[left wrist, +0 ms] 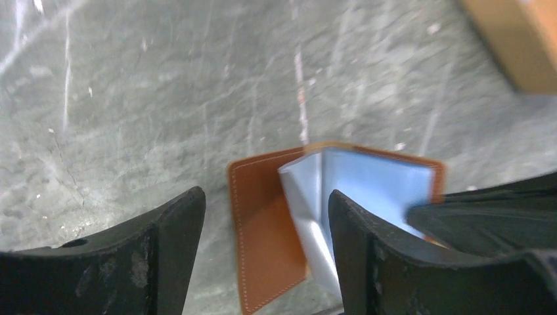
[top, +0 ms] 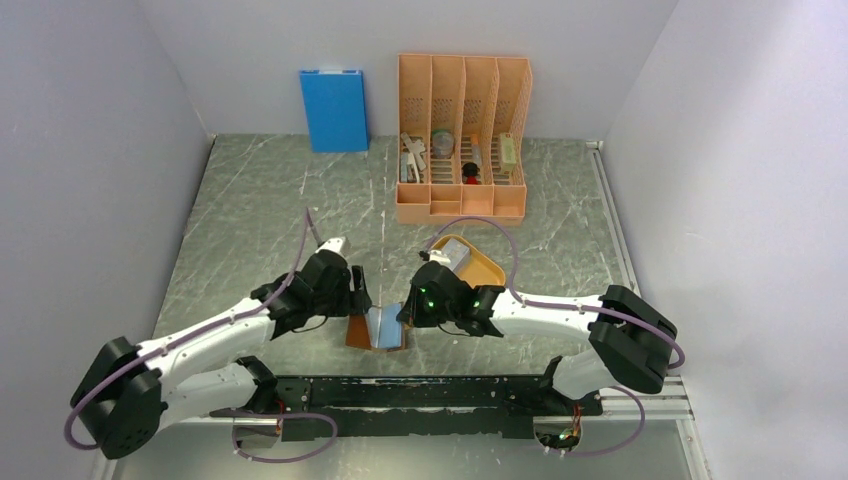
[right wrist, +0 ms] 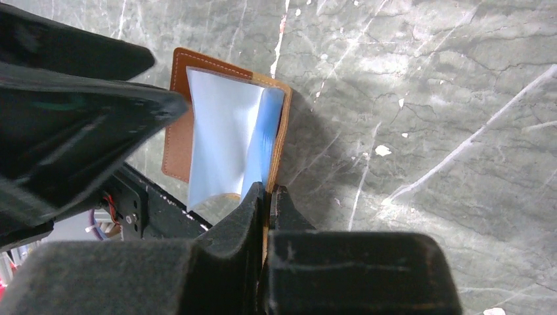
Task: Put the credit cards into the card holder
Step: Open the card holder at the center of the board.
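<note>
Left of middle on the grey marbled table (top: 250, 210), toward the back wall: blue box (top: 333, 110), upright, leaning on the wall.

Nearer and lower, reaching in from the left base: left gripper (left wrist: 266, 200), jaws spread wide, poised low over the left half of the card holder (top: 378, 330). In the left wrist view, brown left cover lying between the two black fingers (left wrist: 167, 249), right finger in front of the bluish sleeves (right wrist: 223, 138). Contact with the leather or sleeves: cannot tell.

Card holder itself near the front edge of the table, midway between the two arms, held open with the right-hand cover raised off the surface and the clear sleeves standing up and fanned from the spine.

Just to its right: right gripper (right wrist: 268, 197), jaws pressed nearly together, pinching the edge of the holder's right-hand brown cover, a thin strip of leather visible between the fingertips. Close beside the left gripper, the two almost meeting over the holder.

Behind the right gripper: orange oval tray (top: 485, 268), with the credit cards (top: 455, 250) showing as a pale grey flat shape inside it, partly hidden by the wrist; number not clear. None visible in the sleeves.

Further back, against the wall: orange desk organizer (top: 462, 200), several upright slots, small items in the lower compartments, too small to name.
</note>
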Controlling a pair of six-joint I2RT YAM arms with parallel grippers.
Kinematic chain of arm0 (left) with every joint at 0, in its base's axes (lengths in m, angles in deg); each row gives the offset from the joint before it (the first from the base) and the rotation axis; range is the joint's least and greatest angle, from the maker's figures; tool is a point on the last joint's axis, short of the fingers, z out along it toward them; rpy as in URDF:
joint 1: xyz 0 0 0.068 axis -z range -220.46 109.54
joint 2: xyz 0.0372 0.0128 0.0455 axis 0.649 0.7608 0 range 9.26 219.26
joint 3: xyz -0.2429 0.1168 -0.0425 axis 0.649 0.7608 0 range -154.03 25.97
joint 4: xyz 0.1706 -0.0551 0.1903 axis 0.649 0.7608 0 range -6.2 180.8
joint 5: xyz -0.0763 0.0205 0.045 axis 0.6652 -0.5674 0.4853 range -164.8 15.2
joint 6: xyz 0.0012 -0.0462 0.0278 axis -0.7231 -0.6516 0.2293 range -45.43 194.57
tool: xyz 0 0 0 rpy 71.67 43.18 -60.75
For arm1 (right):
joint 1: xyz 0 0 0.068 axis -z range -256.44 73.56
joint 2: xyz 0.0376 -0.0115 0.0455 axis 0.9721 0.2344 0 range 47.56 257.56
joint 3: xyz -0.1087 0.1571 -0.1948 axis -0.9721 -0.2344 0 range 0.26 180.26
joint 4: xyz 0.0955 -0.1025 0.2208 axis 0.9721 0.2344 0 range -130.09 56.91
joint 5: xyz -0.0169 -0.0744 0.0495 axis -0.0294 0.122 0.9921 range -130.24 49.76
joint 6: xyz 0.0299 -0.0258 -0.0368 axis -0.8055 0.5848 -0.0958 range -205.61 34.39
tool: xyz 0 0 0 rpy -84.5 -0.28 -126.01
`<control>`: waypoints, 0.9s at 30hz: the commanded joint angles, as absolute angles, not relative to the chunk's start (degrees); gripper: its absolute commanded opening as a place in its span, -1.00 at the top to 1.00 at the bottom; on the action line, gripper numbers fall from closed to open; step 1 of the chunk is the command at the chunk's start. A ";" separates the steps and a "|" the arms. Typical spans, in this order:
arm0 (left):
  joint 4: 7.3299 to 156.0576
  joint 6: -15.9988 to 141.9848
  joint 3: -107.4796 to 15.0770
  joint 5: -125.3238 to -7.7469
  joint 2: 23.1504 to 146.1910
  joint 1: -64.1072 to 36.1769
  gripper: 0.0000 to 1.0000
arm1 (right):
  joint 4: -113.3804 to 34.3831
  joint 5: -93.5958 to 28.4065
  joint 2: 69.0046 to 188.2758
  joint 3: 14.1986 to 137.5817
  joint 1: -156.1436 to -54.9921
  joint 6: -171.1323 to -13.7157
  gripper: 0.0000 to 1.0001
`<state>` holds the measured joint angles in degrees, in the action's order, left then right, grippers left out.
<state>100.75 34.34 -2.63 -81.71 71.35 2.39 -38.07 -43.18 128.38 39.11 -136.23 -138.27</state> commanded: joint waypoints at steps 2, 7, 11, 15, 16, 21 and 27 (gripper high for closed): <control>102.09 33.96 -7.49 -80.60 64.71 2.51 -0.45 | -37.11 -44.43 127.29 38.85 -136.34 -138.06 1.00; 93.95 31.13 -5.81 -70.84 62.46 2.59 -0.35 | -37.41 -44.38 127.44 38.97 -136.38 -137.99 1.00; 88.79 29.40 -3.73 -65.88 65.18 2.83 -0.12 | -37.63 -44.44 127.77 39.06 -136.34 -137.99 1.00; 85.07 28.78 -1.73 -63.28 67.86 3.03 0.09 | -37.71 -44.45 128.20 39.19 -136.32 -137.88 1.00; 85.08 28.75 -1.49 -63.49 68.57 3.10 0.15 | -37.79 -44.41 128.24 39.13 -136.33 -137.90 1.00; 86.95 29.70 0.58 -66.10 71.04 3.22 0.30 | -38.17 -44.22 128.10 38.75 -136.38 -137.75 1.00; 86.65 30.01 3.61 -68.90 73.52 3.22 0.41 | -38.62 -43.74 126.77 37.56 -136.37 -137.86 0.96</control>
<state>87.96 29.76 2.05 -66.96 72.18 2.82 -38.27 -43.61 128.33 38.78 -136.23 -138.23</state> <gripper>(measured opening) 0.314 0.029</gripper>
